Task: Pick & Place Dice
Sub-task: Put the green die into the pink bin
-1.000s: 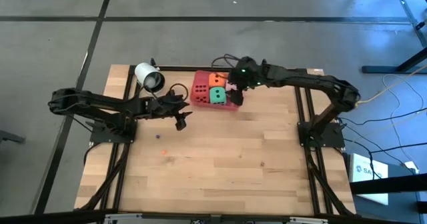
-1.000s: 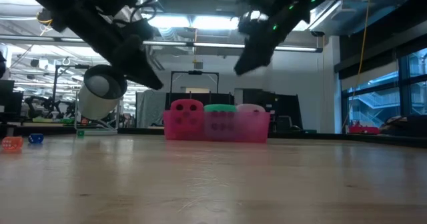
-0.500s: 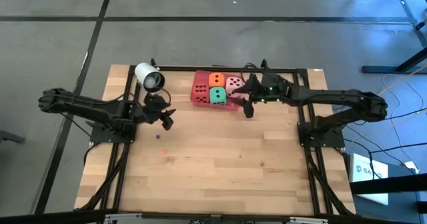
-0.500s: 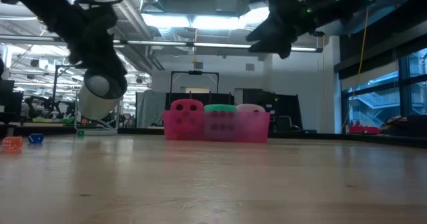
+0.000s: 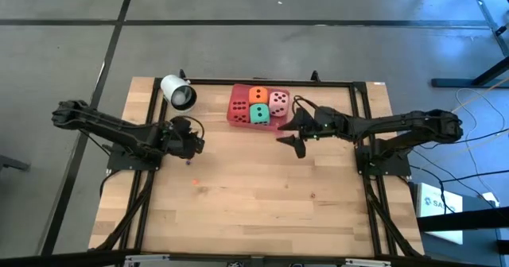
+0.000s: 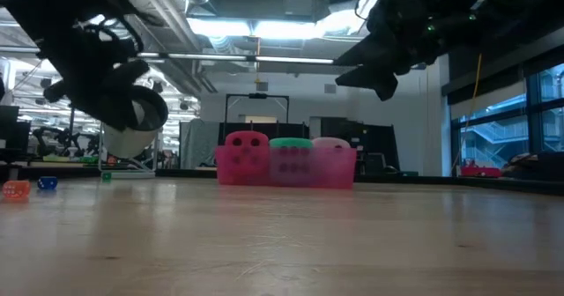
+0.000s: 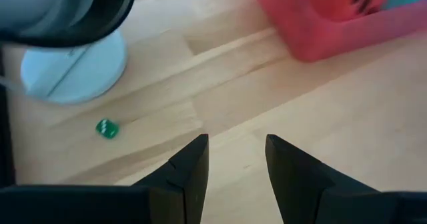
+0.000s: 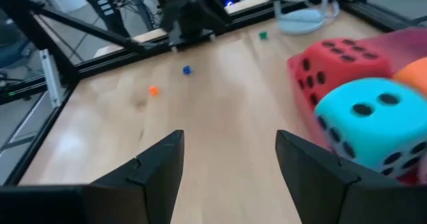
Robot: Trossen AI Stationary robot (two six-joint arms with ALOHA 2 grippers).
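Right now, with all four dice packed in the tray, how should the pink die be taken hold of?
Grip the pink die from straight above: only its top clears the tray. Close on the side faces not pressed against the orange die, probably with the right pincer, which is nearest.

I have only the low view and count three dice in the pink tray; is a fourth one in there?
Observer: Yes. From above, an orange die sits in the pink tray, directly behind the green die.
Operator: Thank you. Is the right hand above the tray?
Observer: No. The right hand hangs over bare table, beside the tray's near right corner.
Operator: Is either hand carrying anything?
Observer: No. In the wrist views both the right hand and the left hand are open, with nothing between the fingers.
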